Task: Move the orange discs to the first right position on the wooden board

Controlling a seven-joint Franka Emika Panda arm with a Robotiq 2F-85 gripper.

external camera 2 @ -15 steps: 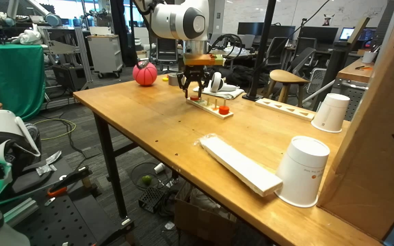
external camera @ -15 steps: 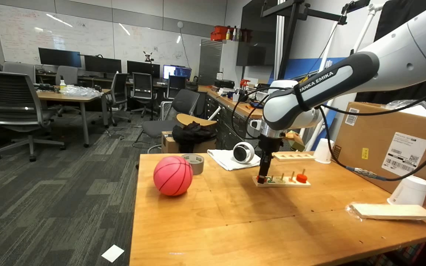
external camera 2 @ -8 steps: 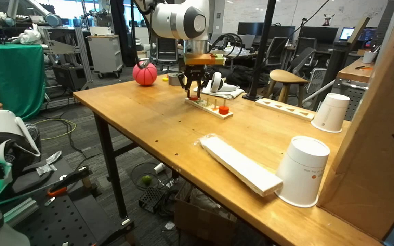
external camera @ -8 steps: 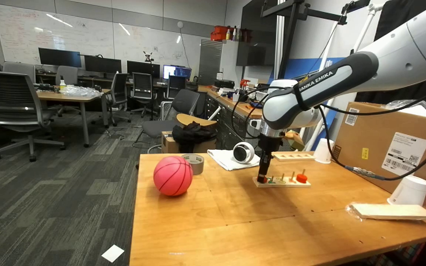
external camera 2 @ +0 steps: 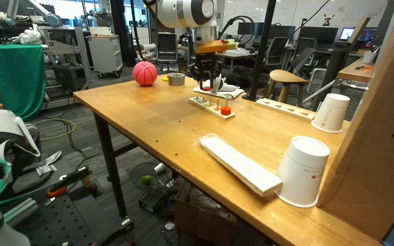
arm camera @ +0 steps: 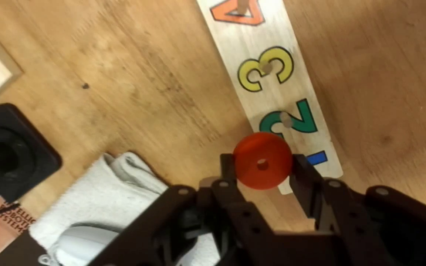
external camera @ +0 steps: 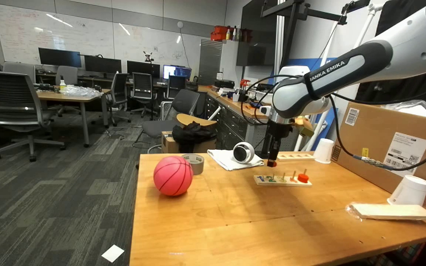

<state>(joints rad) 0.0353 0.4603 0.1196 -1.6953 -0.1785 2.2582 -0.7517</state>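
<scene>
Ball (external camera: pixel 173 175), pink, is resting at nine o'clock from the wooden board (external camera: pixel 282 184) in an exterior view, while a towel (external camera: pixel 223 159) is lying at ten. Around eleven, the gripper (external camera: pixel 272 163) is hanging clear of the board; in the wrist view its fingers (arm camera: pixel 229 166) are clamping an orange disc (arm camera: pixel 252 160). At the board's three-o'clock end, another orange piece (external camera: pixel 303 178) is encircling a peg (external camera: pixel 305 171).

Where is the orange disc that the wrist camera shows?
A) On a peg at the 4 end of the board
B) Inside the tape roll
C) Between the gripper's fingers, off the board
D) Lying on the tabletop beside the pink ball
C: the wrist view shows the orange disc between both fingers, touching each, and in both exterior views it hangs apart from the wooden board.
</scene>
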